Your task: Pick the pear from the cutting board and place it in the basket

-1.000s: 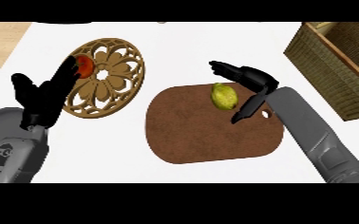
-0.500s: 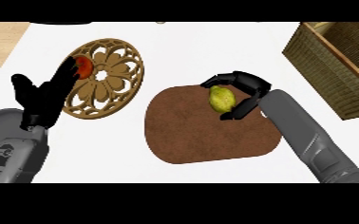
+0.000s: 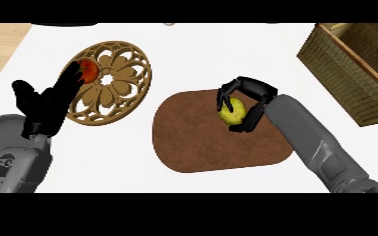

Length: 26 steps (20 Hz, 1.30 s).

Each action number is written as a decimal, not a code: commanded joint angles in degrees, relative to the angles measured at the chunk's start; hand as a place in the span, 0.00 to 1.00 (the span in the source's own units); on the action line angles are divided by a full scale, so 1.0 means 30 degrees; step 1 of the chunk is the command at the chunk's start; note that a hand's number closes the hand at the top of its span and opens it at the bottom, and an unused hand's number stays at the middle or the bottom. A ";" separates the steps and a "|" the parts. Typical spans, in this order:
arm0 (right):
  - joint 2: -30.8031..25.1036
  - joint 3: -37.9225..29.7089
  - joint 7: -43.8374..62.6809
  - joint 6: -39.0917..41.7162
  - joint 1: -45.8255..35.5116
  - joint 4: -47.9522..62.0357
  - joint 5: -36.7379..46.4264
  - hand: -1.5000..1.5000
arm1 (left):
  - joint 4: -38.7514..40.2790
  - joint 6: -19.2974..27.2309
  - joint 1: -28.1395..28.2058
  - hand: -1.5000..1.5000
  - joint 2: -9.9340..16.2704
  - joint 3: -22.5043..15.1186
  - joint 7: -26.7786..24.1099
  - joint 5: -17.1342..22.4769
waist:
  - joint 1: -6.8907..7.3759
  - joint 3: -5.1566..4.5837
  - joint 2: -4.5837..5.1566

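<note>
Pear on the cutting board, right hand curled round it.

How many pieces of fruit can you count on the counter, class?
2. A pear lies on the cutting board, with the right hand curled round it. A red fruit sits on the trivet, partly hidden by the left hand. The basket may hide more.

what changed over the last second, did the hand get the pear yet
The right hand has closed: a second ago its fingers were spread just above the pear, now they curl round it. The pear still lies on the cutting board, not lifted. The left hand, the carved trivet and the basket stayed put.
</note>
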 commanded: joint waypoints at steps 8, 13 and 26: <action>-0.0897 -0.2527 1.2592 -0.9053 -0.3620 0.5293 -0.0574 1.00 | -0.0161 0.0072 0.0100 0.50 0.0031 0.0006 0.0420 -0.0182 | -0.0366 -0.0415 -0.0482; 0.1374 -0.4021 1.8718 -1.5501 -0.6921 0.6114 -0.1769 1.00 | -0.0152 -0.0207 -0.0295 0.50 0.0087 -0.0181 0.0612 -0.0229 | 0.0313 -0.0183 -0.0391; 0.3798 -0.0886 2.9349 -2.7508 -1.6196 0.7830 0.2219 1.00 | 0.0035 0.0236 -0.0093 0.50 -0.0412 -0.0108 0.0123 -0.0666 | 0.0052 -0.0099 -0.0172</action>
